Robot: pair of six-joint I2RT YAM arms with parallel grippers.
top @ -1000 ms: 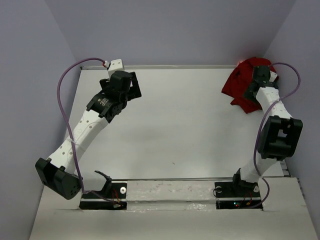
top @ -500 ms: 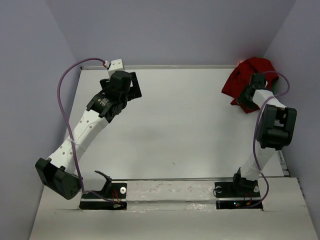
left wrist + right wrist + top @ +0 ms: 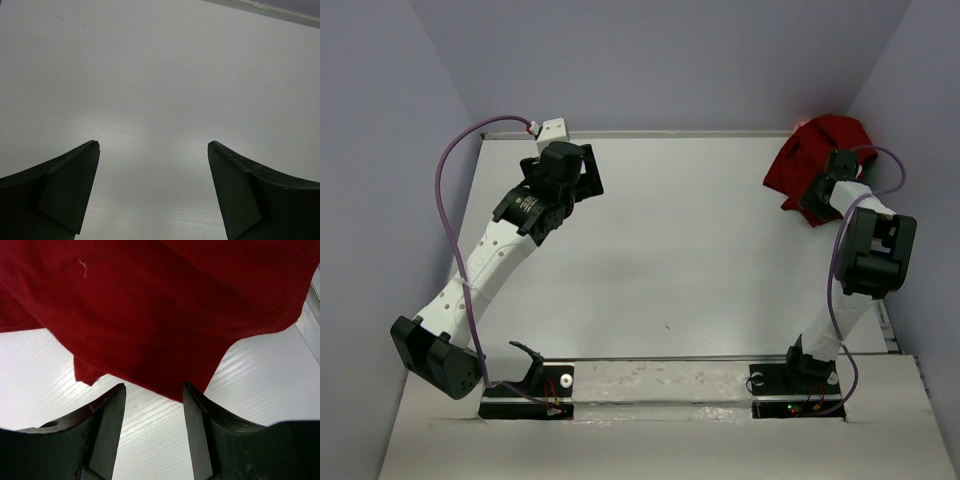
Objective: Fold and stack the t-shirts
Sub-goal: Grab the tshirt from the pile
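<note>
Well, the dark red t-shirt [image 3: 818, 158] lay crumpled in the far right corner of the tabletop [image 3: 700, 250] — and the right gripper [image 3: 154, 390] sat at its near edge, fingers parted, the cloth's hem right at the tips with nothing pinched. Over at the far left, the left gripper [image 3: 153, 145] hung spread wide above the white surface.

No text, label, brand or number can be read in any view. The dark red t-shirt [image 3: 150, 300] and the tabletop [image 3: 670, 250] show only plain surfaces.
</note>
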